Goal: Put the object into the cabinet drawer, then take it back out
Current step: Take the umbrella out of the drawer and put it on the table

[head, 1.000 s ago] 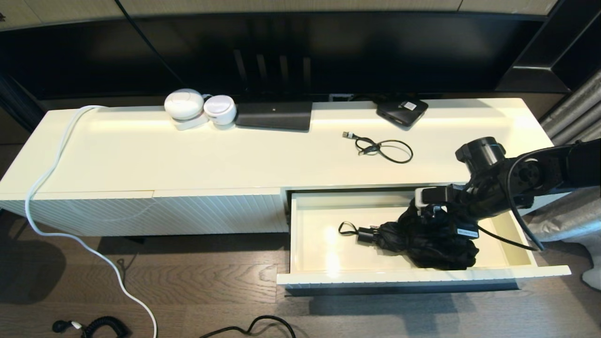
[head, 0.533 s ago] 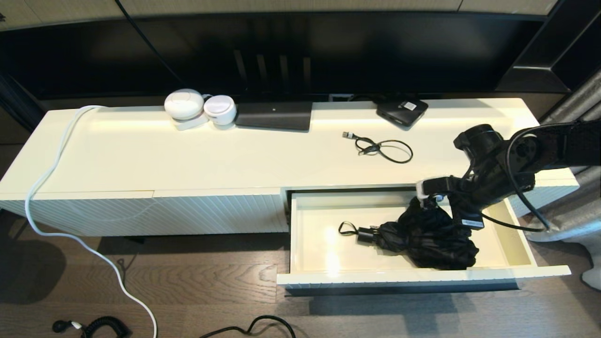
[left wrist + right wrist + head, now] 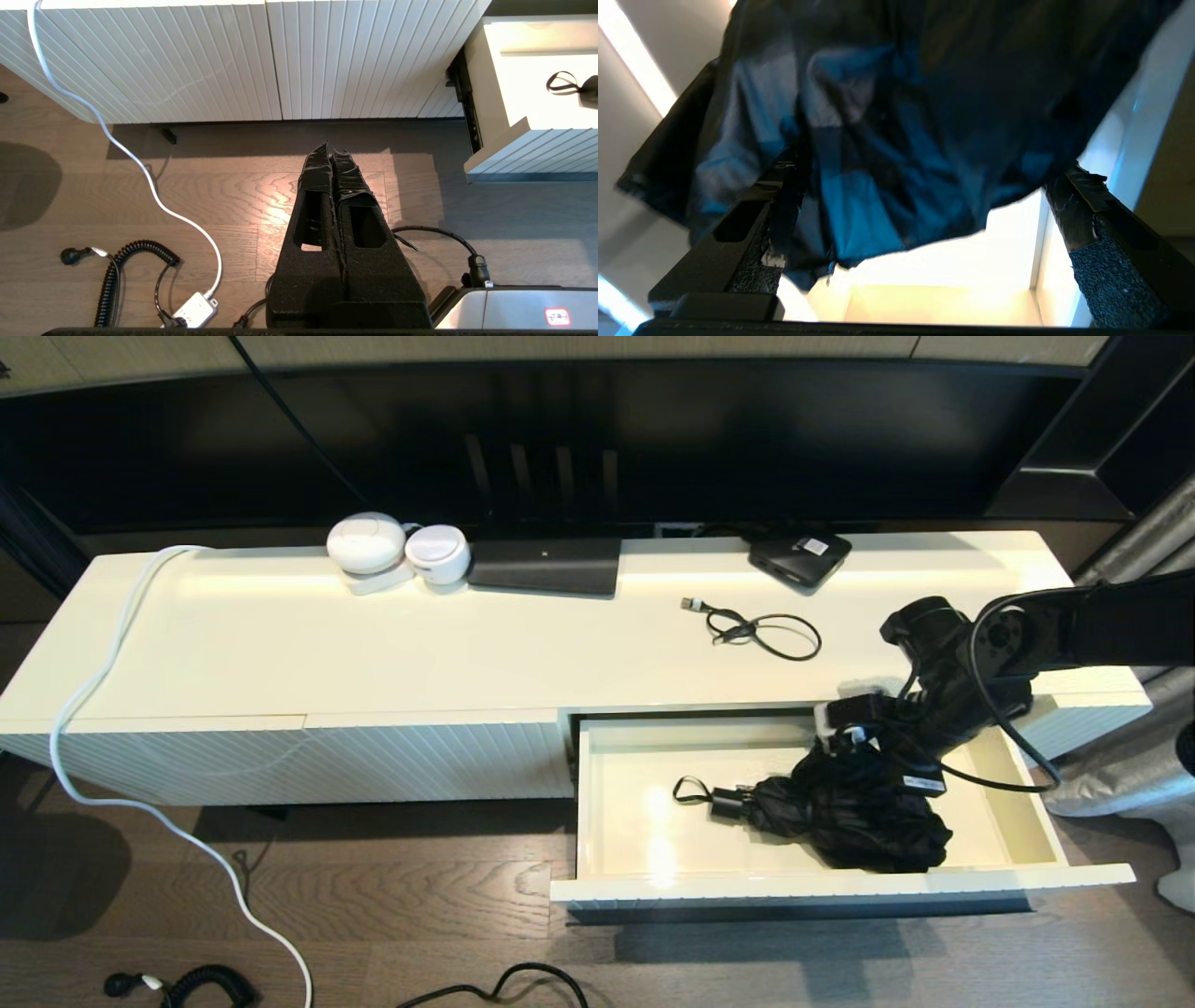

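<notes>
Right gripper (image 3: pixel 845 733) shifted leftward, fingers spread wide astride the folded black umbrella (image 3: pixel 840 807), umbrella lying inside the open cabinet drawer (image 3: pixel 840 887), left gripper (image 3: pixel 332 154) closed above wooden floor (image 3: pixel 373 915), black cable (image 3: pixel 761 630) behind the drawer.

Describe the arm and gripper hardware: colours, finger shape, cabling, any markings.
The right arm is black with rounded joints, a looping black cable and a white block near the right gripper. Its fingers are long black bars with slots, grainy pads and wrinkled tape. The left gripper matches.
</notes>
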You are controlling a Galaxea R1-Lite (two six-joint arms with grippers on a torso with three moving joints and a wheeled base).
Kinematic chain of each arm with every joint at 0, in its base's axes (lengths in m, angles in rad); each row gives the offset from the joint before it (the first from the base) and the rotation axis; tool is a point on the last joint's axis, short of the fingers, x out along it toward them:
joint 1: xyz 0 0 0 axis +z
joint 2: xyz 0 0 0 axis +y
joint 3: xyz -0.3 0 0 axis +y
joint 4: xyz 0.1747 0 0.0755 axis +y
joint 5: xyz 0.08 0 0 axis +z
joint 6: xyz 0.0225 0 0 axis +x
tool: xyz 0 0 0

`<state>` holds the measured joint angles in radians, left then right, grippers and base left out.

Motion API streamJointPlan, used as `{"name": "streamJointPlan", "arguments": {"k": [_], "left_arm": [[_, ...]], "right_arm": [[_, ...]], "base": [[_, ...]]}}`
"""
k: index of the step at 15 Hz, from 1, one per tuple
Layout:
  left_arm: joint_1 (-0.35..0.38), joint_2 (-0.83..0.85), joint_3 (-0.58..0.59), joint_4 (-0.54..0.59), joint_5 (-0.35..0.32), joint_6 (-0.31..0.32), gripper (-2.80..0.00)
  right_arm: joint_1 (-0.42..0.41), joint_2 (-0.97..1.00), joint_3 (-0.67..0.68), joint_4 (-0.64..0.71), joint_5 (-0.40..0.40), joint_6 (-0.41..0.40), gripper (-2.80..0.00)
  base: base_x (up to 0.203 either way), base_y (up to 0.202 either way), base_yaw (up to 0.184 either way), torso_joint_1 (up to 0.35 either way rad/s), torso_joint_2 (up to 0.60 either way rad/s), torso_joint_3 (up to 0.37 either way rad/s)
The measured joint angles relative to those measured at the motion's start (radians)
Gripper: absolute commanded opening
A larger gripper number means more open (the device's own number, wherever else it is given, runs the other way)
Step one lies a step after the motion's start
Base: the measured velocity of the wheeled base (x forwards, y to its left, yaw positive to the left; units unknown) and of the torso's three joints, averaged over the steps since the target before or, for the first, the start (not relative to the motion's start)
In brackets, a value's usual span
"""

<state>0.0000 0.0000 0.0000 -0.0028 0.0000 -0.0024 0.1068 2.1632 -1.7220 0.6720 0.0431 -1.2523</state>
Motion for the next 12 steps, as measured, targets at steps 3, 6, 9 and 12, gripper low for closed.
{"name": "streamJointPlan", "arguments": {"k": [3, 6, 9, 12], "left_arm": [[0.000, 0.000, 0.000, 0.000, 0.000, 0.000, -2.80], [0.000, 0.000, 0.000, 0.000, 0.000, 0.000, -2.80], [0.000, 0.000, 0.000, 0.000, 0.000, 0.000, -2.80], [0.000, 0.000, 0.000, 0.000, 0.000, 0.000, -2.80]], "right_arm": [[-0.007, 0.034, -0.042, 0.027, 0.009, 0.001, 0.00], [-0.008, 0.058, -0.077, 0.050, 0.010, 0.002, 0.00], [-0.010, 0.079, -0.087, 0.056, 0.023, 0.004, 0.00], [-0.010, 0.087, -0.084, 0.058, 0.026, 0.007, 0.00]], "base": [[0.000, 0.000, 0.000, 0.000, 0.00, 0.000], [0.000, 0.000, 0.000, 0.000, 0.00, 0.000], [0.000, 0.000, 0.000, 0.000, 0.00, 0.000], [0.000, 0.000, 0.000, 0.000, 0.00, 0.000]]}}
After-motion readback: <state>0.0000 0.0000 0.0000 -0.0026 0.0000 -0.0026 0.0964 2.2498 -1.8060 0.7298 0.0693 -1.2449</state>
